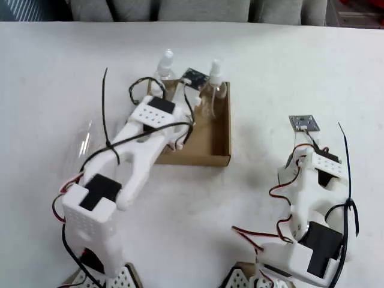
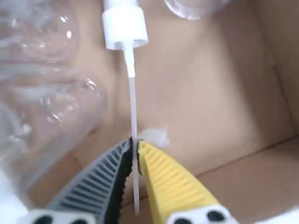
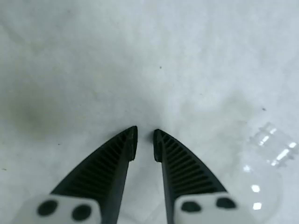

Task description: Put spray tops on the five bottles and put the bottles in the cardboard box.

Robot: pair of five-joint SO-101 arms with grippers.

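In the left wrist view my left gripper is shut on the thin dip tube of a white spray top, held over the floor of the cardboard box. Clear bottles lie beside it in the box. From above, the left arm reaches into the cardboard box, where two bottles with spray tops stand along the far side. My right gripper hovers over the bare table, its fingers a narrow gap apart with nothing between them. A clear bottle without a top lies close by.
A faint clear bottle lies on the white table to the left of the box. Loose wires trail from both arms. A small circuit board sits at the right arm's tip. Chairs line the table's far edge.
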